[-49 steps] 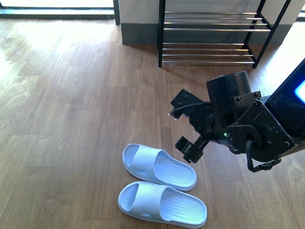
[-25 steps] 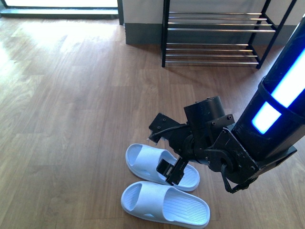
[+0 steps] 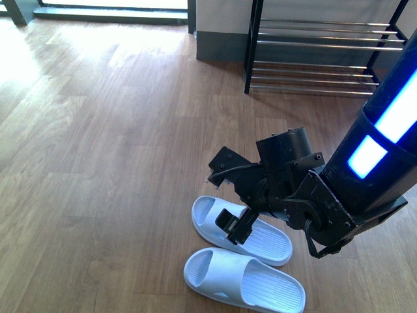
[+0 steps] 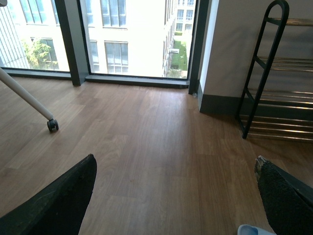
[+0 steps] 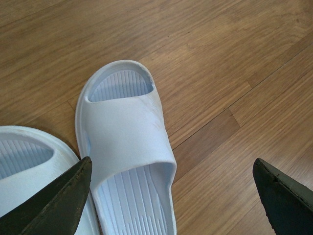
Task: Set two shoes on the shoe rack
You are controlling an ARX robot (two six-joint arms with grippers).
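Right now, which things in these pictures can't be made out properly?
Far slipper: in the front view its middle is hidden behind the right hand.
Near slipper: the right wrist view shows only a corner, cut by the edge.
Shoe rack: its top is cut off by the front view's upper edge.
Left hand: absent from the front view; its wrist view shows only two fingertips.

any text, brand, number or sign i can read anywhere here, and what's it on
No readable text, number or sign in any view.
far slipper and near slipper: plain, no brand or size showing.
right arm: lit blue strips only, no lettering visible.
rack: bare frame and rods, no label.
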